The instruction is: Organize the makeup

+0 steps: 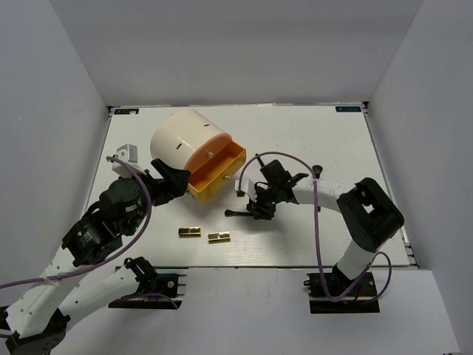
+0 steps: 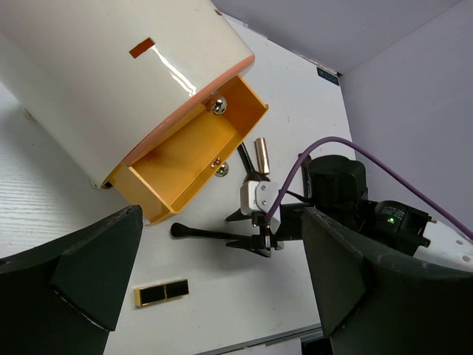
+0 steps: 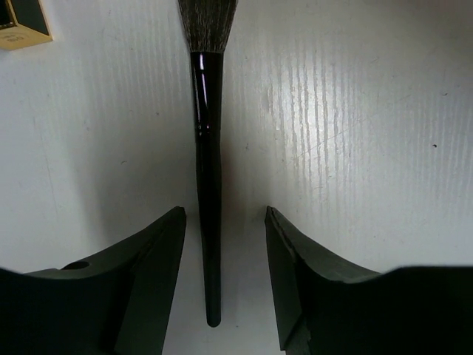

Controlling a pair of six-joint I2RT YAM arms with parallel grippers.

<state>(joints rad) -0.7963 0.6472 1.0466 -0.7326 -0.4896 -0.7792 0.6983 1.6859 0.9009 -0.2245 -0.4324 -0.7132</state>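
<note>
A slim black brush point(image 1: 238, 214) lies on the table in front of the open orange drawer point(image 1: 219, 170). My right gripper point(image 1: 255, 209) is open and low over it. In the right wrist view the brush handle point(image 3: 208, 185) lies between the spread fingers point(image 3: 148, 259), untouched. Two gold-and-black cases point(image 1: 190, 231) point(image 1: 218, 237) lie nearer the front. A brush with a rose-gold handle lies by the drawer's corner. My left gripper point(image 1: 168, 183) is open and empty beside the cream cylinder point(image 1: 185, 140). The tubes are out of view.
The big cream cylinder lies on its side with its drawer point(image 2: 194, 151) pulled out and empty. A small pale object point(image 1: 128, 152) sits at the table's left edge. Grey walls enclose the table on three sides. A purple cable point(image 1: 288, 159) arcs over the right arm.
</note>
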